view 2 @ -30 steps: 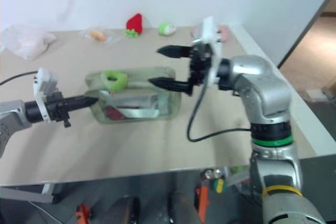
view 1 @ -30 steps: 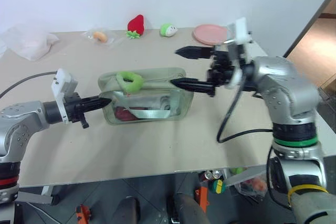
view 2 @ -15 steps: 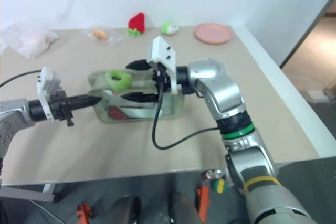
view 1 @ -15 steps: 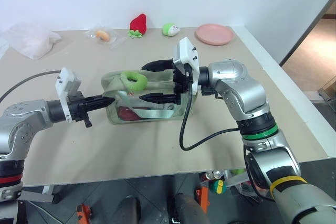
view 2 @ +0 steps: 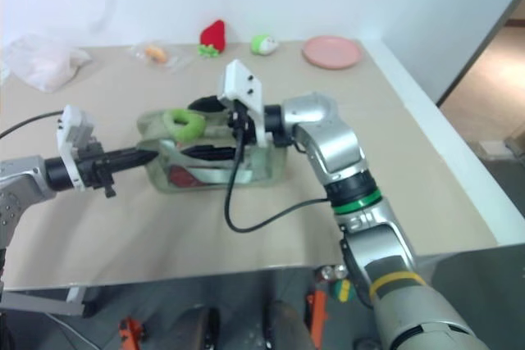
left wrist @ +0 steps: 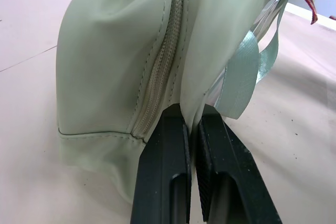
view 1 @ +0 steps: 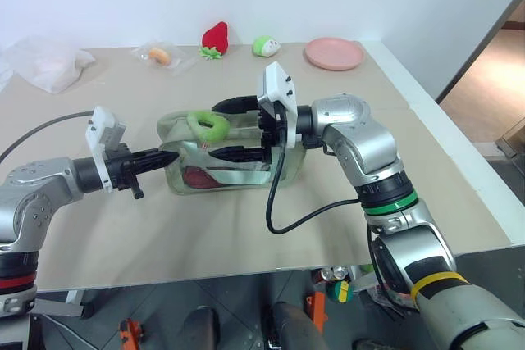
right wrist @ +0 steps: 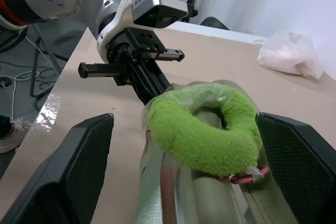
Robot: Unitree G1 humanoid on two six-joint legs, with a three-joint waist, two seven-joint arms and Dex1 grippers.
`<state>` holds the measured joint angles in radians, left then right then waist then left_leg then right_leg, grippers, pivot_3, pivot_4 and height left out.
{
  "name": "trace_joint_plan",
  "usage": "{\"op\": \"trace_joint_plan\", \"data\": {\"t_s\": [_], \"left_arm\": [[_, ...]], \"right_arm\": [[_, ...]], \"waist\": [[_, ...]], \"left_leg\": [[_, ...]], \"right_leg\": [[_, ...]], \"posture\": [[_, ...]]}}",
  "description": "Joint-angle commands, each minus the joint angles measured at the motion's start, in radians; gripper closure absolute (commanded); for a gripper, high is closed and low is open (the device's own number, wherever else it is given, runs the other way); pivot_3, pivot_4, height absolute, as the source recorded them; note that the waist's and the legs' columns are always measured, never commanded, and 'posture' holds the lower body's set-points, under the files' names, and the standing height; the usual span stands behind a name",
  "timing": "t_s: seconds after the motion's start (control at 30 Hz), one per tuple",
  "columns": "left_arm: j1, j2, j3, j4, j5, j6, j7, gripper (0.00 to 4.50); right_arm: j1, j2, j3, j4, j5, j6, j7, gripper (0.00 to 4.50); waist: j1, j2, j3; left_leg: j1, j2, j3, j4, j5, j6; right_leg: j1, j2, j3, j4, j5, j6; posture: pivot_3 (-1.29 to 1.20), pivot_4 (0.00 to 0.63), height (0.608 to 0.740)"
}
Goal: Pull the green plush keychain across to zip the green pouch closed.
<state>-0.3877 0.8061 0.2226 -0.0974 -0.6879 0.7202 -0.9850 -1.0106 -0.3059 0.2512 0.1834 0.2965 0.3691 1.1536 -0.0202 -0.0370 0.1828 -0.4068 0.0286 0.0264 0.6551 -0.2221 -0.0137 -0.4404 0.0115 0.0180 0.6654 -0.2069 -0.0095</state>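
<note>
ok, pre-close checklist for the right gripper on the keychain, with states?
1. Left gripper shut on the end of the green pouch: ok, fabric is pinched between its fingers.
2. Right gripper open: ok, fingers stand wide apart.
3. Green plush keychain between the right fingers: ok, one finger on each side, neither touching it.
4. Keychain attached to the zipper: ok, small clasp visible at its base.
5. Zip path toward the right arm unobstructed: cannot tell, the gripper hides it.
6. Pouch flat on the table: ok.
</note>
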Motion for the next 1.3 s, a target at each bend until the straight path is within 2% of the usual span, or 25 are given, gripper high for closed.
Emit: {"op": "trace_joint_plan", "data": {"t_s": [0.03, 0.13, 0.17, 0.2, 0.53, 0.83, 1.1, 1.3], "left_arm": [[0.008, -0.002, 0.011, -0.026, -0.009, 0.004, 0.008, 4.50], [0.012, -0.005, 0.015, -0.032, -0.011, 0.007, 0.013, 4.50], [0.013, -0.006, 0.016, -0.035, -0.013, 0.009, 0.015, 4.50], [0.014, -0.006, 0.017, -0.037, -0.013, 0.010, 0.016, 4.50], [0.022, -0.005, 0.022, -0.051, -0.027, 0.016, 0.032, 4.50], [0.018, -0.004, 0.017, -0.051, -0.031, 0.019, 0.036, 4.50], [0.000, -0.020, -0.009, -0.032, -0.019, 0.014, 0.029, 4.50], [-0.019, -0.035, -0.024, -0.029, -0.015, 0.018, 0.032, 4.50]], "right_arm": [[-0.039, 0.009, -0.006, 0.000, -0.006, -0.020, 0.004, 0.55], [-0.037, 0.015, -0.006, 0.017, -0.010, -0.026, 0.007, 0.55], [-0.036, 0.016, -0.006, 0.018, -0.010, -0.026, 0.009, 0.98], [-0.036, 0.016, -0.006, 0.019, -0.009, -0.025, 0.011, 1.04], [-0.033, 0.016, -0.013, 0.027, 0.000, -0.025, 0.028, 4.46], [-0.055, -0.014, -0.051, 0.041, 0.009, -0.026, 0.035, 4.46], [-0.097, -0.100, -0.156, 0.038, 0.065, 0.036, 0.017, 4.46], [-0.058, -0.179, -0.188, 0.034, 0.045, 0.031, -0.003, 4.46]], "waist": [[0.000, 0.000, 0.000], [0.000, 0.000, 0.000], [-0.001, 0.000, 0.000], [0.000, 0.000, 0.000], [0.000, 0.000, 0.000], [0.000, 0.000, 0.000], [0.000, 0.000, 0.000], [0.001, 0.000, 0.000]], "left_leg": [[0.000, 0.000, 0.000, 0.000, 0.000, 0.000], [0.000, 0.000, 0.000, 0.000, 0.000, 0.000], [0.000, 0.000, 0.000, 0.000, 0.000, 0.000], [0.000, 0.001, 0.000, 0.000, 0.000, 0.000], [0.000, 0.001, 0.000, 0.000, 0.000, 0.000], [0.000, 0.001, 0.000, 0.000, 0.000, 0.000], [0.000, 0.000, 0.000, 0.000, 0.000, 0.000], [0.000, 0.000, 0.000, 0.000, 0.000, 0.000]], "right_leg": [[0.000, 0.000, 0.000, 0.000, 0.000, 0.000], [0.000, 0.000, 0.000, 0.000, 0.000, 0.000], [0.000, 0.000, 0.000, 0.000, 0.000, 0.000], [0.000, 0.000, 0.000, 0.000, 0.000, 0.000], [0.000, 0.000, 0.000, 0.000, 0.000, -0.001], [0.000, 0.000, 0.000, 0.000, 0.000, -0.001], [0.000, 0.000, 0.000, 0.000, 0.000, 0.000], [0.000, 0.000, 0.000, 0.000, 0.000, 0.000]], "posture": [[0.00, 0.150, 0.740], [0.00, 0.150, 0.740], [0.00, 0.150, 0.740], [0.00, 0.150, 0.740], [0.00, 0.150, 0.740], [0.00, 0.150, 0.740], [0.00, 0.150, 0.740], [0.00, 0.150, 0.740]]}}
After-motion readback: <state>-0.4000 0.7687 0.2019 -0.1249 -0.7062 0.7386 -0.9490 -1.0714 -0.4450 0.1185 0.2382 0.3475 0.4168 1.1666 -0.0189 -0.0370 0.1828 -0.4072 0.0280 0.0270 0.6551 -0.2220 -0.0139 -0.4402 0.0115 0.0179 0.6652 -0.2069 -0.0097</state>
